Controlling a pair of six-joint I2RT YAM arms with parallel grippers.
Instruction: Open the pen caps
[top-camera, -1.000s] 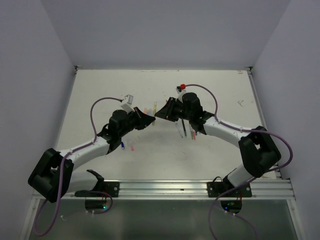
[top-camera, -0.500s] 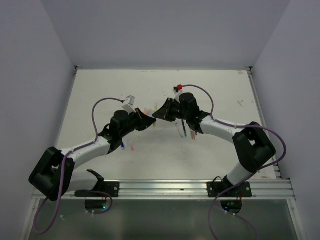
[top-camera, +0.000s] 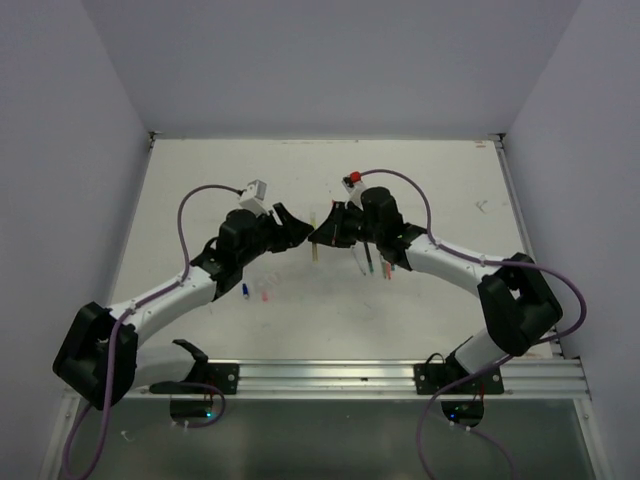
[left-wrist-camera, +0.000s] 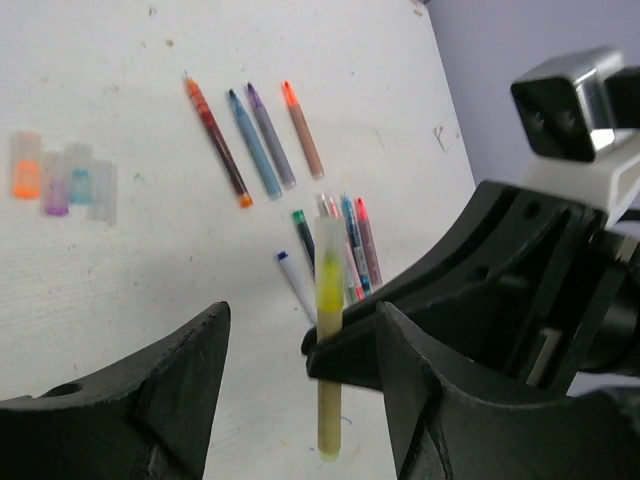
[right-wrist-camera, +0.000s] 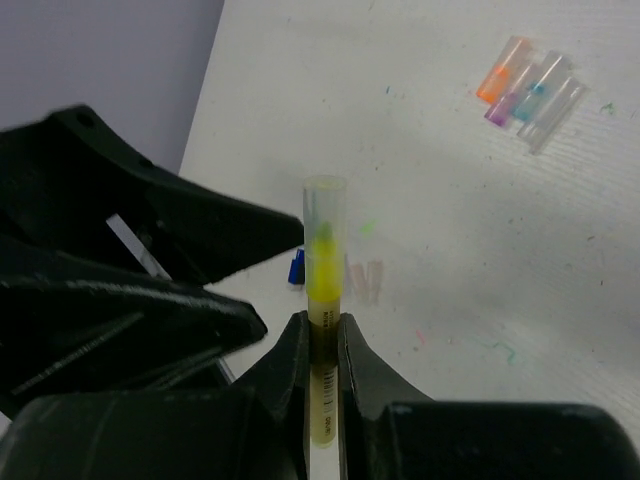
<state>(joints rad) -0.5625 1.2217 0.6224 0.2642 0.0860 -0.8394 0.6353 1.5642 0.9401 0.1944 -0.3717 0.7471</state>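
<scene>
The left gripper (top-camera: 292, 228) is spread wide and holds nothing. It waits just left of the yellow pen (left-wrist-camera: 329, 400). The clear pen cap (right-wrist-camera: 324, 205) sits on the pen's top end. The right gripper (right-wrist-camera: 322, 325) pinches the pen's middle, below the cap. The cap looks light, hard and slippery, so grab its sides.

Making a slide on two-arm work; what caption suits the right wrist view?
Right gripper clamps a yellow pen, its clear cap on, beside the open left gripper; loose caps lie beyond.
</scene>
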